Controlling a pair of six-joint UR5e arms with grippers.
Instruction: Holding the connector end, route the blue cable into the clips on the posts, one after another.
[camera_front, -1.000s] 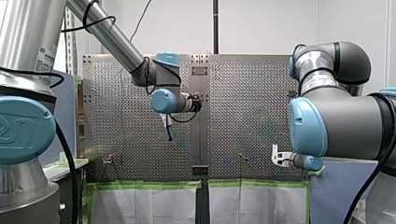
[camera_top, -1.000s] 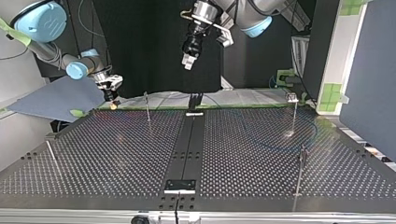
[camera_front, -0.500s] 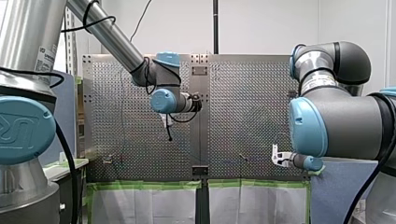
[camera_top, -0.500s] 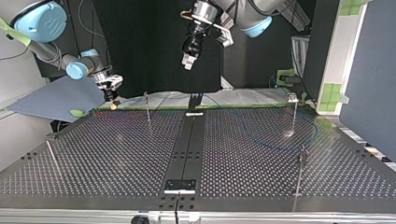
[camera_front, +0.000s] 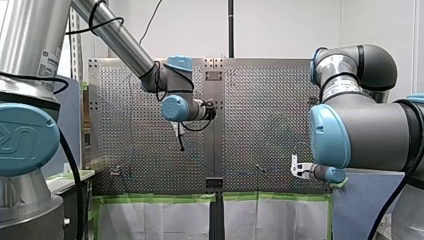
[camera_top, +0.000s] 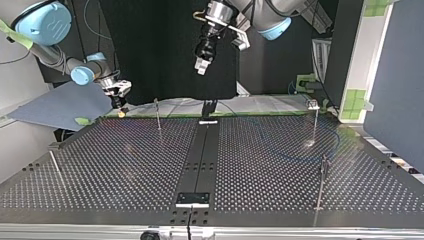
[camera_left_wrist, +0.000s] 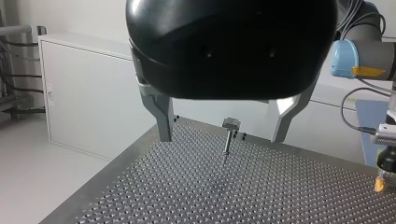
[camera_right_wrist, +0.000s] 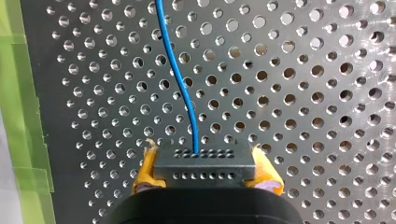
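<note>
Perforated table (camera_top: 125, 165): dark, with a solid strip (camera_top: 200, 150) down its middle in the top view and green tape (camera_right_wrist: 14, 93) along the edge on the arms' side.

Left arm (camera_front: 120, 42): entering at the front view's left, reaching over the table's middle. Right arm (camera_front: 360, 130): large at the front view's right, reaching low to the table's edge.

Left gripper (camera_left_wrist: 222, 136): black body, metal fingers (camera_left_wrist: 163, 119) spread wide with nothing between them. Hung high above the far end of the strip in the top view, well apart from every post.

Right gripper (camera_right_wrist: 204, 173): yellow pads (camera_right_wrist: 144, 175) pressed against the two ends of the connector. Low at the table's far left corner in the top view, near the tape.

Posts (camera_top: 157, 114): four thin uprights in the top view, two on each side of the strip, well apart from one another.

Connector (camera_right_wrist: 204, 164): grey block with rows of small holes, pinched between the pads just above the table.

Cable (camera_right_wrist: 180, 84): thin and blue, leaving the connector's middle and running ahead of the right gripper in a soft S over the holes.

Clip (camera_left_wrist: 231, 123): small head on the post beyond the left gripper's fingers. Contents too small to tell.
</note>
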